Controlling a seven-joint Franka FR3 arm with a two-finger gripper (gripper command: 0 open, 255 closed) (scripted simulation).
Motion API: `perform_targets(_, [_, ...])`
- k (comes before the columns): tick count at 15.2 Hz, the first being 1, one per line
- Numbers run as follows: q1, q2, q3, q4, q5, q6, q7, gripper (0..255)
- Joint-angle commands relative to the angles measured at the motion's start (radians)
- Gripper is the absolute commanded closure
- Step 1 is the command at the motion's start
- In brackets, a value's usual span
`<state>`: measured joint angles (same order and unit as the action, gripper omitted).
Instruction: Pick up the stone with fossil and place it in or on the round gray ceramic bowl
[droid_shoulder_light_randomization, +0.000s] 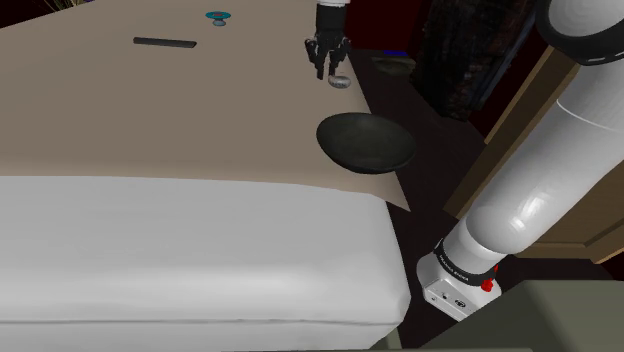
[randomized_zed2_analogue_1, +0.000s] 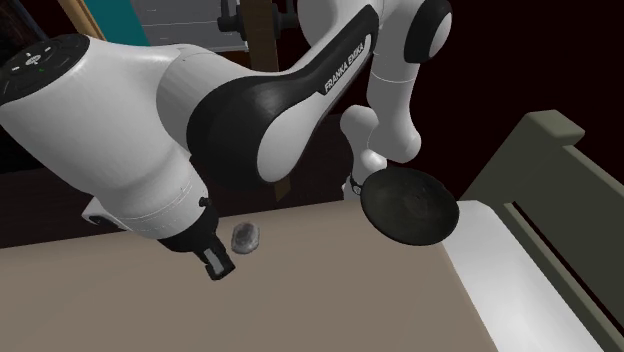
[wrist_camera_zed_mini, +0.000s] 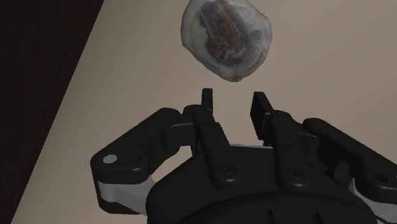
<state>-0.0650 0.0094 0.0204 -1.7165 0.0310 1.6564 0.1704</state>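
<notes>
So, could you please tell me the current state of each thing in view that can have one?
Stone with fossil: lying on the tan surface, not gripped.
Pincer: open, holding nothing, poised just short of the stone.
Dark round bowl: upright, empty, near the surface's edge.
Black bar: lying flat, far from the pincer.

The black gripper (wrist_camera_zed_mini: 233, 98) hangs over a tan surface (wrist_camera_zed_mini: 127, 83) with its two fingers (wrist_camera_zed_mini: 261, 113) standing apart and nothing between them. Just beyond the fingertips lies a rounded grey stone (wrist_camera_zed_mini: 226, 39) with a brown fossil imprint in its middle, not touching them. A very dark area (wrist_camera_zed_mini: 32, 63) borders the surface's straight edge
</notes>
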Motion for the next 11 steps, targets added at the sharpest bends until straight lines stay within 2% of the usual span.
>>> perform_targets(1, [-0.004, -0.028, -0.004, -0.011, 0.012, -0.020, -0.016, 0])
perform_targets(5, [-0.018, -0.124, -0.023, -0.040, 0.053, -0.107, -0.076, 0])
perform_targets(11, [-0.015, -0.143, -0.020, -0.141, 0.054, -0.025, -0.077, 0])
